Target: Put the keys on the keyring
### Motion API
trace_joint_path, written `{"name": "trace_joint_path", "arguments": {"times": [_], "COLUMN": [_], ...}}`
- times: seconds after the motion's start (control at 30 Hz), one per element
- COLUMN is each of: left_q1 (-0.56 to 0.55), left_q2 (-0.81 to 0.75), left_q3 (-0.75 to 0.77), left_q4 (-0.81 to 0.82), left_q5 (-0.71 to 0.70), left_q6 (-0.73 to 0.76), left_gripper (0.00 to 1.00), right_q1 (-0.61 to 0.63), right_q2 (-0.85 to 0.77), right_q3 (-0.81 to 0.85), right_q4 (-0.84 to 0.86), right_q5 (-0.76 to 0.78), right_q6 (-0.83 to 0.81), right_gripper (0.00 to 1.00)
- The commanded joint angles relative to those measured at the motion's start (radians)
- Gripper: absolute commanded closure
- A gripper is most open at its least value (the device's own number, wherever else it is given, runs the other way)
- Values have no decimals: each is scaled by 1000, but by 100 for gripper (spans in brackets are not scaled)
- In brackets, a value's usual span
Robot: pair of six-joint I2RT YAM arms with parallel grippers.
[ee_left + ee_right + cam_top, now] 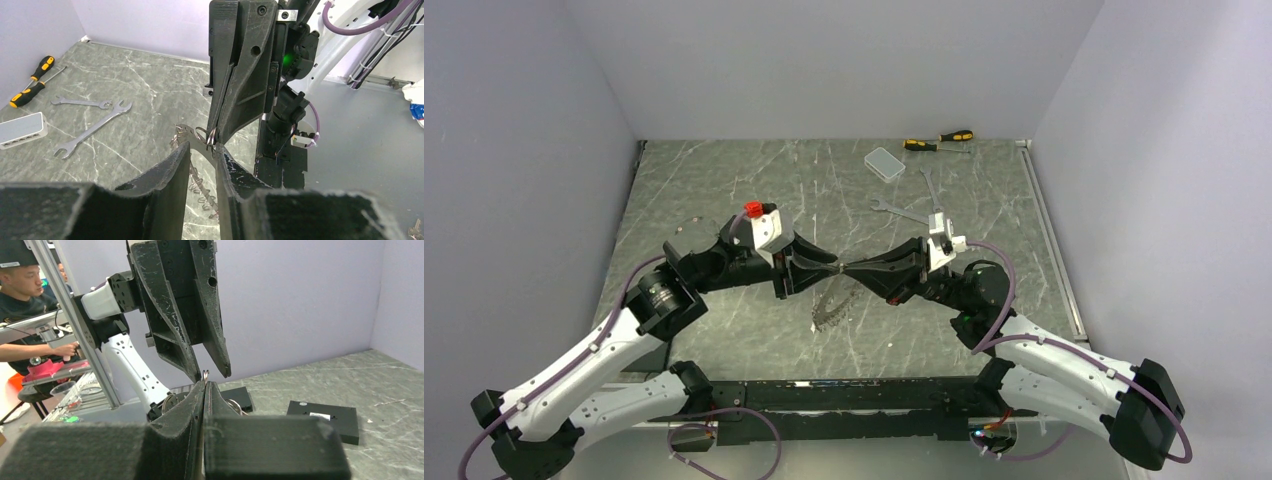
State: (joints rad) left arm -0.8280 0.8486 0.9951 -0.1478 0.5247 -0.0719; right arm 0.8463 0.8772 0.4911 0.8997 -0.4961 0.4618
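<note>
The keyring [829, 306], a thin metal ring strung with many small wire loops, hangs above the table between the two arms. My right gripper [856, 268] is shut on its top edge; a thin loop of ring pokes out of its fingertips in the right wrist view [205, 374]. My left gripper [827, 268] faces it tip to tip and is nearly shut. In the left wrist view the ring's band [196, 141] passes between my left fingers [175, 165], and the loops [202, 189] dangle below. The yellow-orange key is out of view.
Two silver wrenches [902, 211] lie right of centre behind the arms. A grey-white plastic box [885, 163] and two yellow-and-black screwdrivers [939, 141] lie at the back. Grey walls close in the left, right and rear. Black flat plates [322, 416] lie on the table.
</note>
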Motion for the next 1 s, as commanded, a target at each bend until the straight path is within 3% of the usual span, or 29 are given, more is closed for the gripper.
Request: {"name": "trace_joint_path", "arguments": {"times": [0.0,0.2,0.3,0.4,0.6,0.97], "left_q1": [3,3,4,3,4,3], "left_q2": [11,22,24,24,20,71], "left_q3": [27,24,21,11,12,125], "left_q4": [26,40,53,77,60,-153], "left_q5": [11,10,17,8,-5,-2], "left_q6": [-9,-21,-30,-46,-28,167], "left_gripper": [70,74,83,100,100,100], "right_q1": [4,4,4,4,5,4], "right_q2": [-6,-1,0,4,-10,-132], "right_q3": [46,41,41,36,31,106], "right_q4": [95,114,115,132,96,-415], "right_q5": [-12,-17,-21,-35,-38,-7], "right_q6": [21,33,33,39,25,-188], "right_gripper": [100,100,100,100,100,52]}}
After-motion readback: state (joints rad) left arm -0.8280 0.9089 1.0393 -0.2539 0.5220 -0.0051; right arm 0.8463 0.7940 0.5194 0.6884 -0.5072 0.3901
